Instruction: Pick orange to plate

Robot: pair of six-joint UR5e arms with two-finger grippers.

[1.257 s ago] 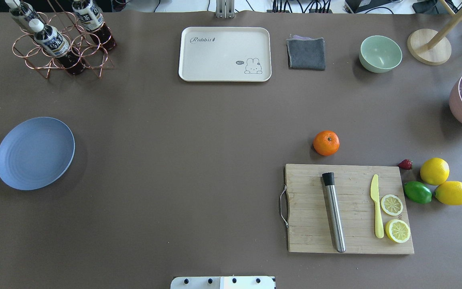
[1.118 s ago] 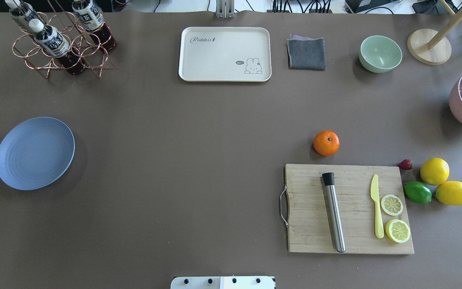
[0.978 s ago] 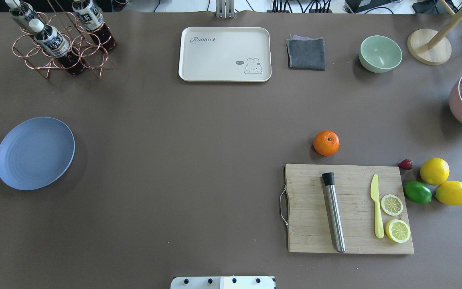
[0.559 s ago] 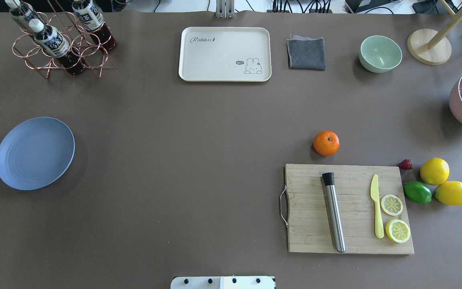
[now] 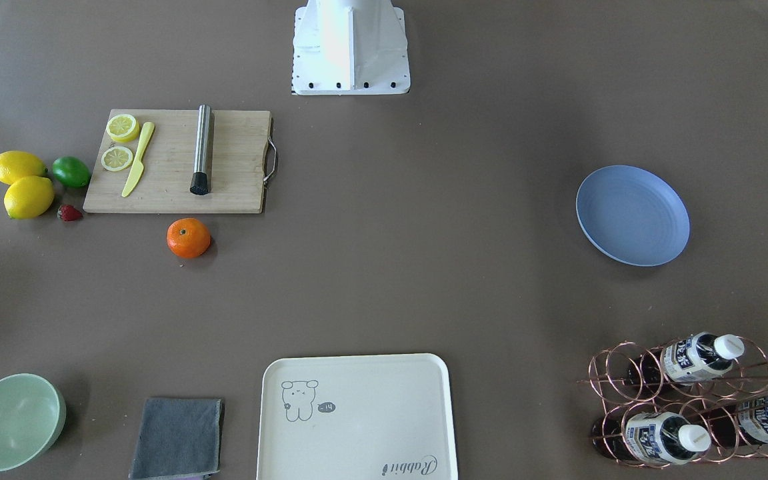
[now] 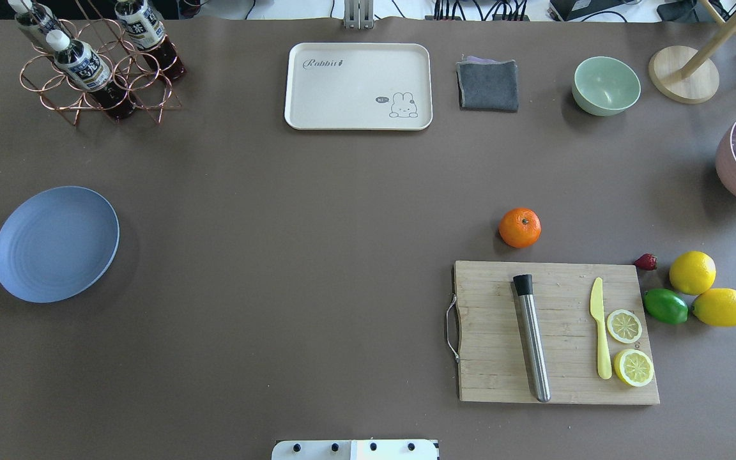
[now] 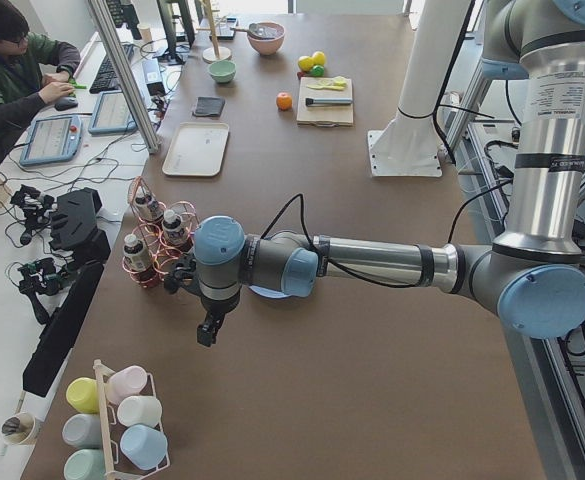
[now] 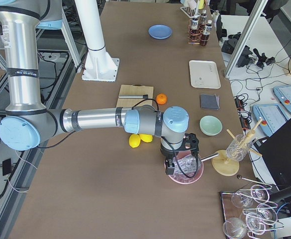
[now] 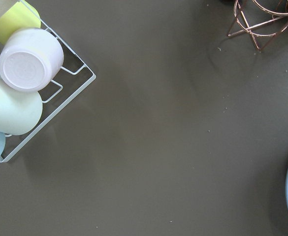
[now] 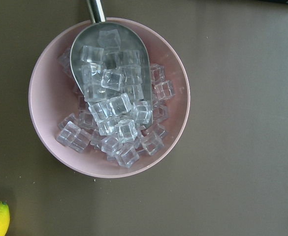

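- The left pincer is hanging over the surface near the plate; I cannot tell whether it is wide or narrow.
- One plate is sitting at the left side.
- Three bottles are standing at the far left corner.
- One tray and one cloth are lying along the far edge.
- One orange is resting on the surface just beyond the board, not touching it, and well apart from the plate.
- The one board is carrying one rod, one knife and two lemon slices.
- One green bowl is standing at the far edge.
- One strawberry, one lime and two lemons are clustering right of the board.
- The right pincer is hanging over one pink bowl of ice holding one scoop; I cannot tell how far it is spread.
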